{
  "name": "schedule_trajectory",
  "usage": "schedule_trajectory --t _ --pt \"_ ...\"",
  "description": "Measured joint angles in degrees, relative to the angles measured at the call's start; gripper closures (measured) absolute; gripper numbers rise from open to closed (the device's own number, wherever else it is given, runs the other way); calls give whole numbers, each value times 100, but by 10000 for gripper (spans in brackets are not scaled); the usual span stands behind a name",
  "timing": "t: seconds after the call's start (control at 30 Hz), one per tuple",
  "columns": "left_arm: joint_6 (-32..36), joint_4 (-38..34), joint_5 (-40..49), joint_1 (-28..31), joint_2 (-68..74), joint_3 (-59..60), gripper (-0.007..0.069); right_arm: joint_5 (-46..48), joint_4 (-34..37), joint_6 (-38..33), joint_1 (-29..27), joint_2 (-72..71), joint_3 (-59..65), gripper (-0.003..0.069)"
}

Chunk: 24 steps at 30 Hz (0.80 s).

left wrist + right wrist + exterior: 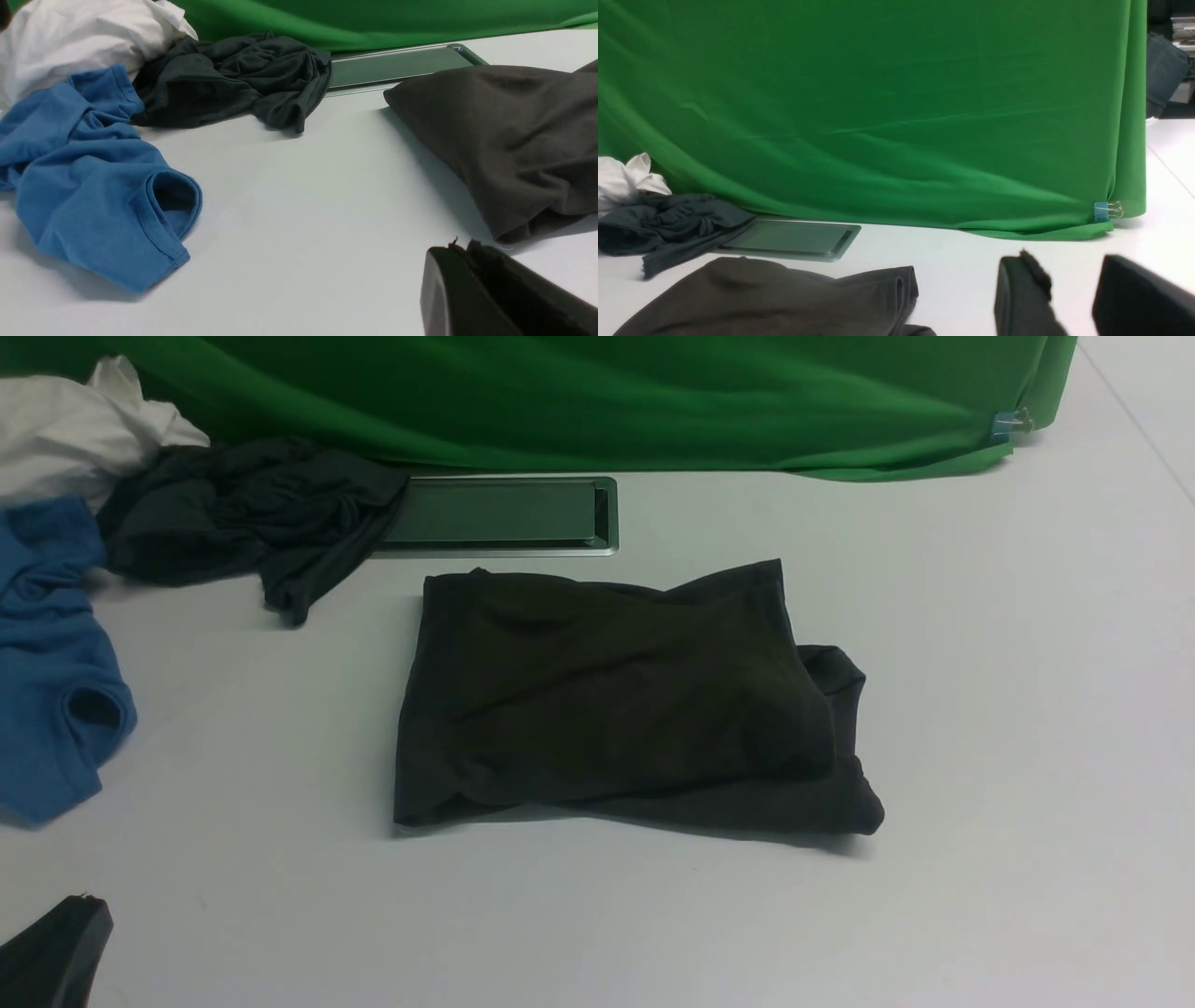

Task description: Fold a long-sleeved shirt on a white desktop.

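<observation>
Nearest, the left gripper (56,947) sat shut at the desktop's (1027,709) front left corner, holding nothing. The right gripper (1073,294), out of the front view, showed parted jaws with nothing between them. Bare white surface ran wide along the front and right. One shirt (616,700) lay folded into a rough rectangle at mid-desk, its right edge bunched and uneven, all edges clear of the other clothes. Left lay three loose garments: blue (47,663), charcoal (243,513), white (75,429). Behind were one hatch (504,513) and a green backdrop (607,392).
</observation>
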Motion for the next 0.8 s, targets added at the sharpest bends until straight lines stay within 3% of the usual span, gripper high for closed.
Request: schedule_trajectory --t 0.3,0.43,0.63,0.8 --pt "0 0 0 0 0 0 606 4 -14 -155 0 -474 0 421" --pt "0 0 0 0 0 0 606 332 -412 -319 -133 -951 0 422" --pt "0 0 0 0 0 0 606 1683 -1521 223 -955 -1511 97 417" --pt "0 0 0 0 0 0 606 1865 -1752 549 -1453 -1713 490 418"
